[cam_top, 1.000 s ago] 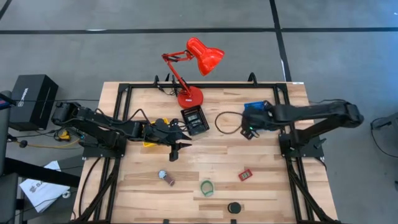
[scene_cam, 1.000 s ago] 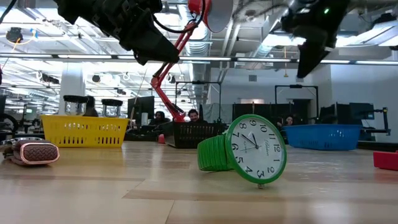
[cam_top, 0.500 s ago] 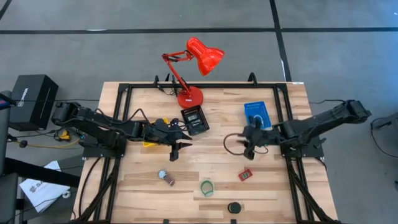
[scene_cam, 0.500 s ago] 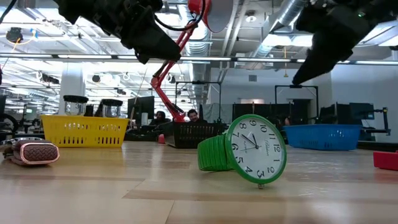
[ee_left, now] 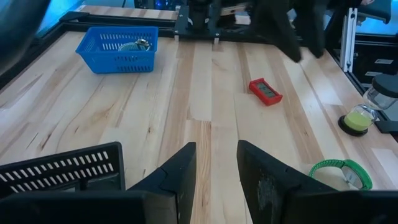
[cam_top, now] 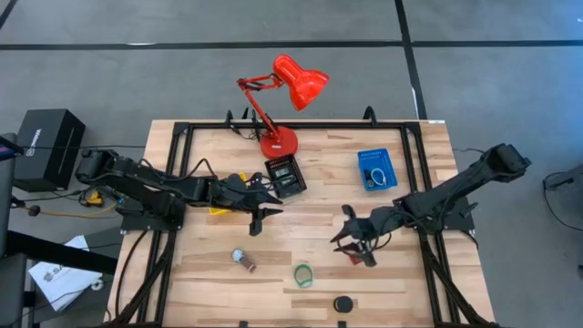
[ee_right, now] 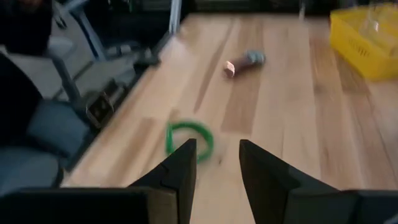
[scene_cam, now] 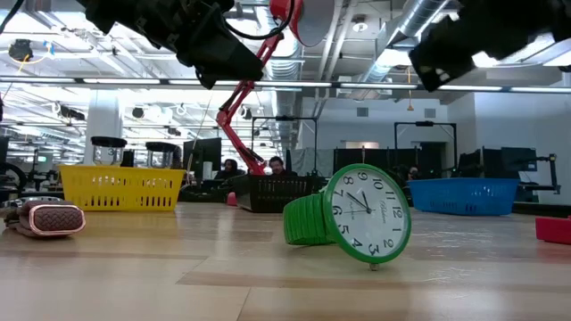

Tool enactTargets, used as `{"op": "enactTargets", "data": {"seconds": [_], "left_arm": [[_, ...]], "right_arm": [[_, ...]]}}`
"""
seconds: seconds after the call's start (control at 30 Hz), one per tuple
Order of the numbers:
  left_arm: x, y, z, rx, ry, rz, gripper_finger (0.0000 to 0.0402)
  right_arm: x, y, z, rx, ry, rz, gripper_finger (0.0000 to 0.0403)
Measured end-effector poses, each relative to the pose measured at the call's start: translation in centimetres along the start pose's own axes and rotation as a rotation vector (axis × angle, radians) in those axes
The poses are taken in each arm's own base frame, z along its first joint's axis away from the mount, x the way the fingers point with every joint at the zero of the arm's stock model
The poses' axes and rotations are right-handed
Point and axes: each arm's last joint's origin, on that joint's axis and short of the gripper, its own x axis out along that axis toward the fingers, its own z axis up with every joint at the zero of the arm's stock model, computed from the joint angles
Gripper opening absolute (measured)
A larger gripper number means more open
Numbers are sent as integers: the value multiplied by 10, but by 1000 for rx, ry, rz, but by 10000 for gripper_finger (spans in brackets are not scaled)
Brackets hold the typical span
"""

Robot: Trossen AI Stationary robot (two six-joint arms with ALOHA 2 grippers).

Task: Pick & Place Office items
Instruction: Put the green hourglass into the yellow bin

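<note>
Overhead, the right end effector [cam_top: 355, 240], fingers apart and empty, hangs just beside the red piece [cam_top: 358, 257], but not lined up to pick it, while the left end effector [cam_top: 259, 215] waits open mid-bench.

Both arms reached inward over the table.
The left gripper [cam_top: 257, 217] hung mid-table, fingers [ee_left: 177, 174] parted; the right gripper [cam_top: 351, 241] hovered lower right of centre, fingers [ee_right: 183, 163] apart.
</note>
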Motion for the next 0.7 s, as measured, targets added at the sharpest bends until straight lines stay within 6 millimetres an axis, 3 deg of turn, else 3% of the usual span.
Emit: {"op": "enactTargets", "data": {"seconds": [0.2, 0.33, 0.53, 0.7], "left_arm": [[0, 0, 3, -4, -27, -3, 110], [0, 0, 3, -4, -29, -3, 110], [0, 0, 3, -5, -31, -4, 110], [0, 0, 4, -10, -37, -4, 110]], "right_arm": [[17, -8, 17, 7, -20, 40, 113], [24, -3, 29, -58, -29, 121, 122], [24, 20, 44, -110, -69, 215, 171], [19, 48, 41, -181, -54, 303, 219]]}}
